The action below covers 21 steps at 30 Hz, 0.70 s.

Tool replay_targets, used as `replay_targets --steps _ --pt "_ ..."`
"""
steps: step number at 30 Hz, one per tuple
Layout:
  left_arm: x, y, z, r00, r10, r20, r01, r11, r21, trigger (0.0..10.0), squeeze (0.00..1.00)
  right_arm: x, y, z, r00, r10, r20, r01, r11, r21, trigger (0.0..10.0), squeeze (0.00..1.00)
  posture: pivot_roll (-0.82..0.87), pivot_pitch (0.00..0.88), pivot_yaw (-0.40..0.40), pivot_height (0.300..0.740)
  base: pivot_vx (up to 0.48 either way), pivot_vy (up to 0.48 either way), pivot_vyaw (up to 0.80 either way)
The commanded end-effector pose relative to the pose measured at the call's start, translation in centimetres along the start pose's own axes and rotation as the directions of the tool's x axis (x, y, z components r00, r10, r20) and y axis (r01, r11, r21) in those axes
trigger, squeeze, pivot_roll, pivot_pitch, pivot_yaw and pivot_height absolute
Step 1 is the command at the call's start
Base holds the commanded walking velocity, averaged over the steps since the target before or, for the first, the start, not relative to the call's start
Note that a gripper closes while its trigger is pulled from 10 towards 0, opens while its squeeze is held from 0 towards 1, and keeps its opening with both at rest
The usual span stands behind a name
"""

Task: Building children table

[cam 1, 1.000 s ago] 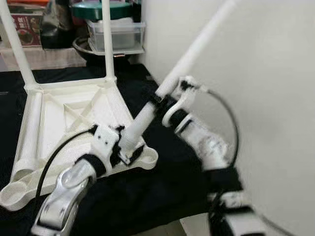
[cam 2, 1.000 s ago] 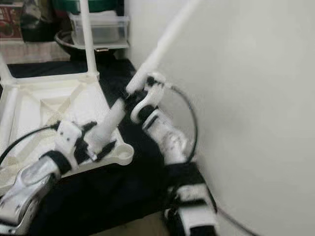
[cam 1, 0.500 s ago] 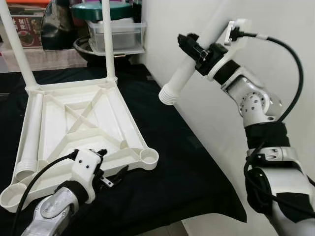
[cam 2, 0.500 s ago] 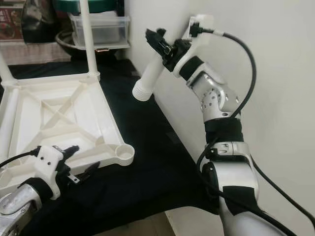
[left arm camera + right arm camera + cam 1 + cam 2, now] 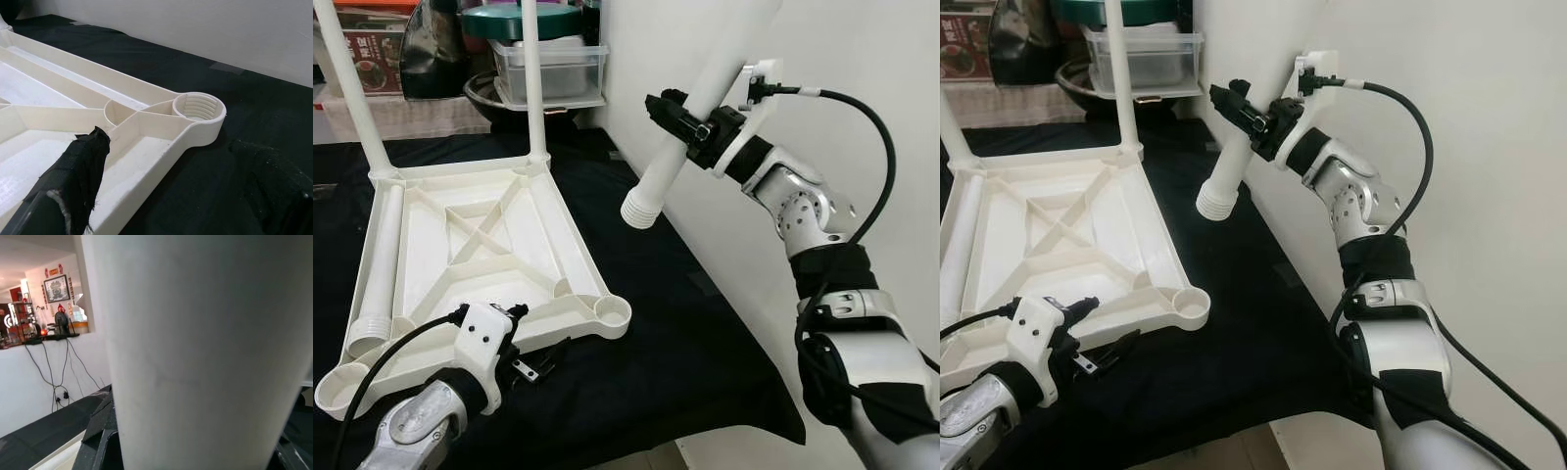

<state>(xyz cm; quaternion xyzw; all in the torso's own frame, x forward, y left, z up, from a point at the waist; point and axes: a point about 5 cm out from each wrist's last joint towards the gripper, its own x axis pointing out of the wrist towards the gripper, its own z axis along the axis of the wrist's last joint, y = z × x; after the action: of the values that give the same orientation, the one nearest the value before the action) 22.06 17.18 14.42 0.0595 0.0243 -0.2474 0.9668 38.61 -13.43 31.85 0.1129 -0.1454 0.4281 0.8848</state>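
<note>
The white plastic table top lies upside down on a black cloth. Two white legs stand screwed into its far corners, and a third leg lies loose inside along the left edge. My right gripper is shut on a fourth leg, held tilted in the air with its threaded end down, over the cloth right of the table top. The right wrist view has this leg close up. My left gripper is open and empty by the near right corner socket, whose thread is bare.
A white wall runs close along the right side. Clear bins and a dark bowl are stacked behind the table top. The black cloth ends at a front edge near my body. Another bare socket is at the near left corner.
A second ago both grippers were on the leg at the near right socket. The left let go and now sits open; the right lifted the leg away, then lowered it slightly.
</note>
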Motion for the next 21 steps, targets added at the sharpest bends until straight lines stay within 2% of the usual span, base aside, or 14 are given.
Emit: replay_targets --steps 1,6,10,13,15,21 --pt "-0.2 -0.3 -0.1 1.000 -0.013 -0.014 0.013 1.000 -0.005 10.0 0.00 0.2 0.1 0.2 1.000 0.013 0.004 -0.013 1.000 -0.022 0.0 0.00 0.18 0.000 -0.116 0.740 0.000 0.000 0.00" --pt "-0.4 -0.2 -0.3 1.000 -0.010 -0.026 0.009 1.000 -0.012 10.0 0.00 0.2 0.3 -0.4 1.000 0.027 -0.015 -0.028 0.999 -0.032 0.0 0.00 0.18 0.000 -0.117 0.740 0.000 0.000 0.00" --pt "-1.2 -0.1 -1.0 0.997 0.002 -0.073 -0.003 1.000 -0.014 10.0 0.00 0.0 1.5 -3.3 0.988 0.095 -0.119 -0.107 0.989 -0.098 0.0 0.00 0.19 0.000 -0.117 0.740 0.000 0.000 0.00" --pt "-1.4 0.0 -1.1 0.997 0.005 -0.082 -0.006 1.000 -0.001 10.0 0.00 0.0 1.8 -3.9 0.984 0.110 -0.143 -0.125 0.987 -0.101 0.0 0.00 0.19 0.000 -0.118 0.740 0.000 0.000 0.00" --pt "-2.1 0.7 -1.4 0.993 0.056 -0.100 -0.055 0.998 0.017 10.0 0.00 0.0 2.1 -5.3 0.975 0.095 -0.202 -0.123 0.984 -0.131 0.0 0.00 0.19 0.000 -0.118 0.740 0.000 0.000 0.00" --pt "-3.3 2.2 -2.2 0.974 0.162 -0.157 -0.158 0.987 0.043 10.0 0.00 0.2 2.2 -6.4 0.970 0.078 -0.231 -0.115 0.982 -0.150 0.0 0.00 0.21 0.000 -0.128 0.740 0.000 0.000 0.00"
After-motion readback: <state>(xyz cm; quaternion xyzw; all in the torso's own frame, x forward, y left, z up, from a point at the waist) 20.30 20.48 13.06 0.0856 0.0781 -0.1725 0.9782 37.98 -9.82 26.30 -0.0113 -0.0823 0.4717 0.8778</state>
